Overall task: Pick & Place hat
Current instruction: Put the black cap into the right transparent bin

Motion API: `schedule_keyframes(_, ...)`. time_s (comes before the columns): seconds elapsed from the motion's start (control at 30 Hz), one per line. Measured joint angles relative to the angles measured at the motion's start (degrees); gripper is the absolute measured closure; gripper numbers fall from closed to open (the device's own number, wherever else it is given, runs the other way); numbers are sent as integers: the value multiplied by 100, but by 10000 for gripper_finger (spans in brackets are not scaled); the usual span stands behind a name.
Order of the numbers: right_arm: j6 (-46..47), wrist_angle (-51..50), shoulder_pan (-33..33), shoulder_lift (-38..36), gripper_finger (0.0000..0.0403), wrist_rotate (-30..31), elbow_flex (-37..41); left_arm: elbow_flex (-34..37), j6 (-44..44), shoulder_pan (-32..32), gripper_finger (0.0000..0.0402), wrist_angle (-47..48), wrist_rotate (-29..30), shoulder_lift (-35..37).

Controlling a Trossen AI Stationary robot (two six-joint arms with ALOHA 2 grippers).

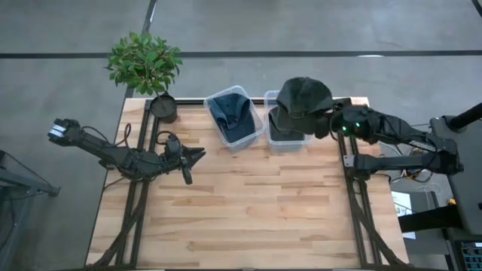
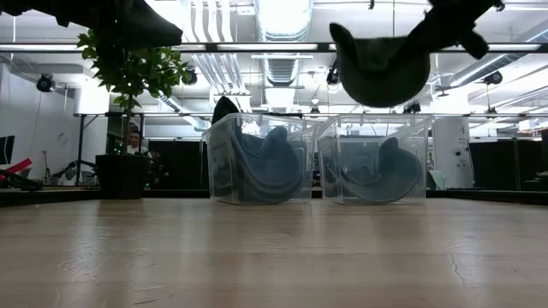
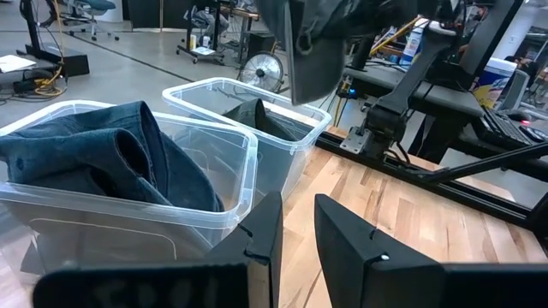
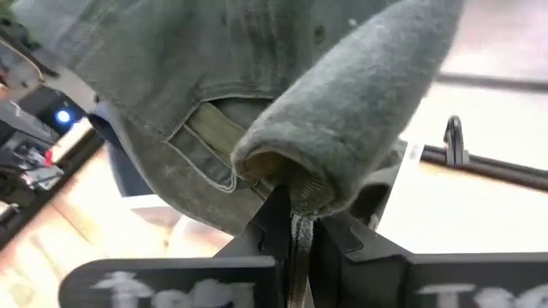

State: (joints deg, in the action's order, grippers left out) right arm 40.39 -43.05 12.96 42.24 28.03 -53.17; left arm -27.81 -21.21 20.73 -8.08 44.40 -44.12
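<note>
A dark green cap (image 1: 303, 95) hangs from my right gripper (image 1: 325, 122) above the right clear bin (image 1: 273, 141); in the low view the cap (image 2: 381, 70) is well clear of that bin (image 2: 329, 162). My right gripper (image 4: 297, 229) is shut on it. Another dark cap (image 2: 381, 175) lies inside the right bin. The left clear bin (image 1: 257, 132) holds a blue cap (image 1: 230, 111). My left gripper (image 1: 194, 156) waits over the table's left part, a narrow gap between its fingers (image 3: 267, 235), touching nothing. My right gripper pinches a thin edge of the green cap (image 4: 301, 198) between its two fingers. The fingers come about level from the table's right side. The cap is lifted clear, its crown (image 2: 381, 81) sagging below the hold, and its back strap (image 4: 214, 128) shows beside the fingers.
A potted plant (image 1: 147, 64) stands at the table's far left corner, its pot (image 1: 163, 108) next to the left bin. The two bins sit side by side at the far edge. Bare wooden tabletop (image 1: 256, 211) stretches across the middle and near side.
</note>
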Motion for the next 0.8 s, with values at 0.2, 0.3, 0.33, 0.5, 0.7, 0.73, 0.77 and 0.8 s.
schedule_keyframes(0.2, -429, 152, 1439, 527, 391, -1559, 4, 0, -4, 0, 338, 0, 0, 0)
schedule_keyframes(0.3, -570, 421, 2145, 802, 391, -2421, 2, 0, -2, 0, 338, 0, 0, 0)
schedule_keyframes(0.33, -622, 474, 2349, 908, 391, -2679, 2, 0, -2, -2, 338, 0, 0, 0)
schedule_keyframes(0.5, -683, 543, 3007, 1453, 391, -3501, 2, 0, -2, 0, 338, 6, 0, 0)
schedule_keyframes(0.7, -787, 528, 3087, 1937, 390, -3571, 2, 0, -2, -2, 338, 15, 0, 0)
schedule_keyframes(0.73, -798, 523, 3087, 1983, 390, -3571, 2, 0, -2, 0, 338, 20, 0, 0)
schedule_keyframes(0.77, -801, 508, 3087, 2023, 390, -3575, 2, 0, -2, -2, 338, 33, 0, 0)
schedule_keyframes(0.8, -807, 483, 3087, 2055, 390, -3578, 2, 0, -2, -1, 338, 42, -1, 0)
